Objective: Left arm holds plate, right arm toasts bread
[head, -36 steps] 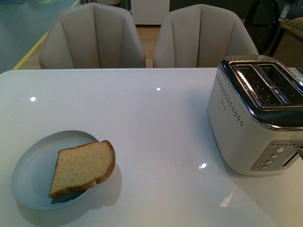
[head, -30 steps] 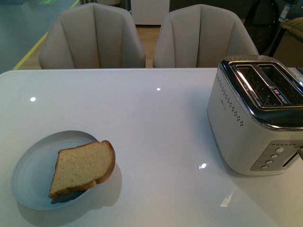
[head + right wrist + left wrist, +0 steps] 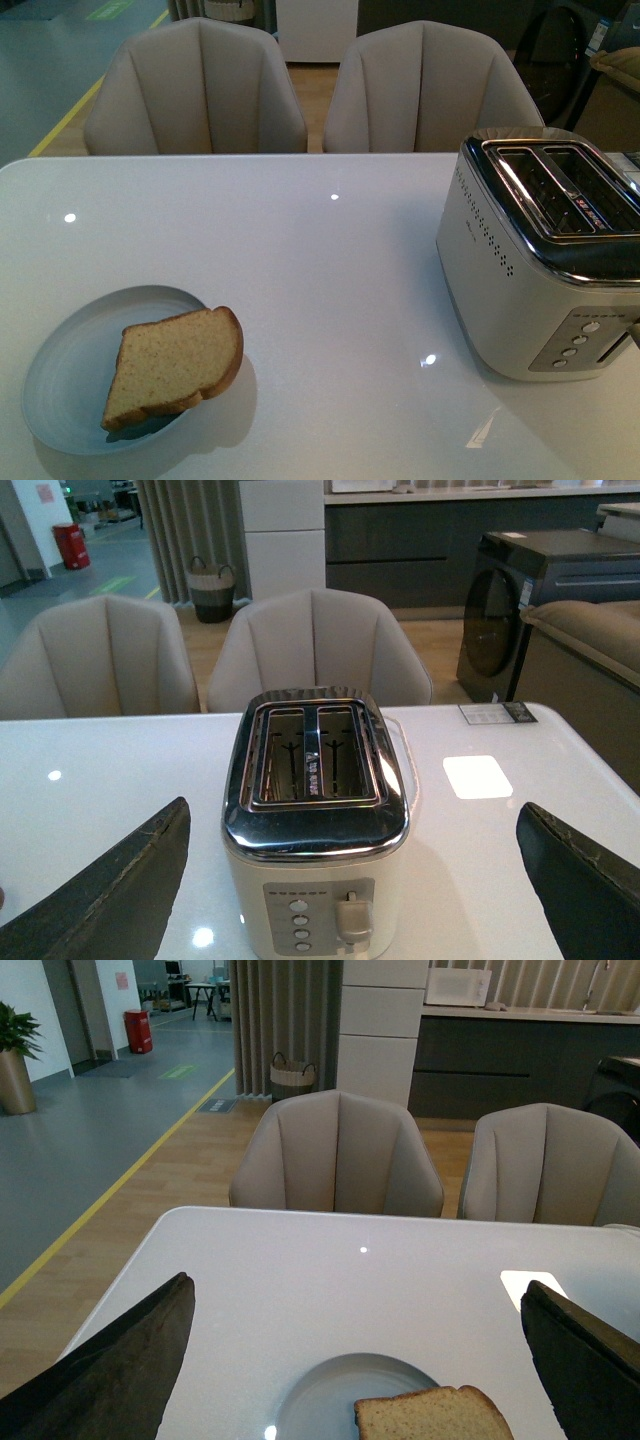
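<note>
The left gripper points across the table, jaws wide apart and empty, toward the plate. The bread lies on it, rounded end overhanging the rim. The right gripper, jaws equally apart, faces the toaster.

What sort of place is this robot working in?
Likely a mock kitchen-diner in a lab or showroom: a dining table with padded chairs, a toaster, a kitchen counter with a microwave behind, and yellow floor lines.
</note>
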{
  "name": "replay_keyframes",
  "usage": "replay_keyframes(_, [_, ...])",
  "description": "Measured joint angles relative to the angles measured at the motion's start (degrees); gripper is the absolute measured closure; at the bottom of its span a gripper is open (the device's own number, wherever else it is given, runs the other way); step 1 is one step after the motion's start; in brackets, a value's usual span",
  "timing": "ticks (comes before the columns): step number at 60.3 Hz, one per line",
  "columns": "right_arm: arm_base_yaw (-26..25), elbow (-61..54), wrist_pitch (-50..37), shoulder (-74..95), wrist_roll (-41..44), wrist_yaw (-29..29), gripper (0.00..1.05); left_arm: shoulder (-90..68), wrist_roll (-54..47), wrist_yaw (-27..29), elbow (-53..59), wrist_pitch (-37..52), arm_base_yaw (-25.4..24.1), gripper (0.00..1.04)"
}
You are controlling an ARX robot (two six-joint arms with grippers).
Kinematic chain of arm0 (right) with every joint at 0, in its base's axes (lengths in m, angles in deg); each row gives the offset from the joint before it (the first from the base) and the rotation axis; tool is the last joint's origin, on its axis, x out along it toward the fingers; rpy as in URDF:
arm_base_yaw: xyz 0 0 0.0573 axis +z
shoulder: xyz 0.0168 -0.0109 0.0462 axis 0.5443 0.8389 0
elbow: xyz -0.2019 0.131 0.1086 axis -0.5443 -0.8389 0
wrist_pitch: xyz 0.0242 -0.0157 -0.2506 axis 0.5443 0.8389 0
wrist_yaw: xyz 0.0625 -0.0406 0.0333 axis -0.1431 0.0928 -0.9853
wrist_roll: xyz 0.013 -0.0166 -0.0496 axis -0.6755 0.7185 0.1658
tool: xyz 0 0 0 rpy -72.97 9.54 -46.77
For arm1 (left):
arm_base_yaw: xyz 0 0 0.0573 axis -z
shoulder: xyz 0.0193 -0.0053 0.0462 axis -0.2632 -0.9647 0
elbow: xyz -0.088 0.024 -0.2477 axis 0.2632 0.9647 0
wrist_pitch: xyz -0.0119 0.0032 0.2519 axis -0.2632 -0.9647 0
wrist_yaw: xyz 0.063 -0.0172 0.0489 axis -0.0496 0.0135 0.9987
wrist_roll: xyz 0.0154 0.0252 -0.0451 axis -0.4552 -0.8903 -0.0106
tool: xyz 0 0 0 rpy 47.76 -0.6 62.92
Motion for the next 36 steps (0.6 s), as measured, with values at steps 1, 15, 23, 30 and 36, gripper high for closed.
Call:
replay_keyframes(1, [0.0, 0.0, 0.0, 0.0, 0.0, 0.0, 0.09, -0.2, 0.1, -0.8, -0.1, -0.4, -0.2, 0.07])
replay_keyframes(15, [0.0, 0.0, 0.0, 0.0, 0.0, 0.0, 0.09, -23.3, 4.9, -19.9, -8.3, -12.6, -7.2, 0.07])
replay_keyframes(23, [0.0, 0.0, 0.0, 0.0, 0.0, 0.0, 0.09, -37.6, 5.5, -21.2, -10.8, 0.0, -8.7, 0.07])
replay_keyframes(30, [0.0, 0.0, 0.0, 0.0, 0.0, 0.0, 0.09, -54.0, 5.5, -22.4, -14.4, 12.2, -9.3, 0.07])
replay_keyframes(36, [0.0, 0.0, 0.0, 0.0, 0.0, 0.0, 0.09, -70.4, 5.5, -22.9, -19.3, 20.9, -11.1, 0.07])
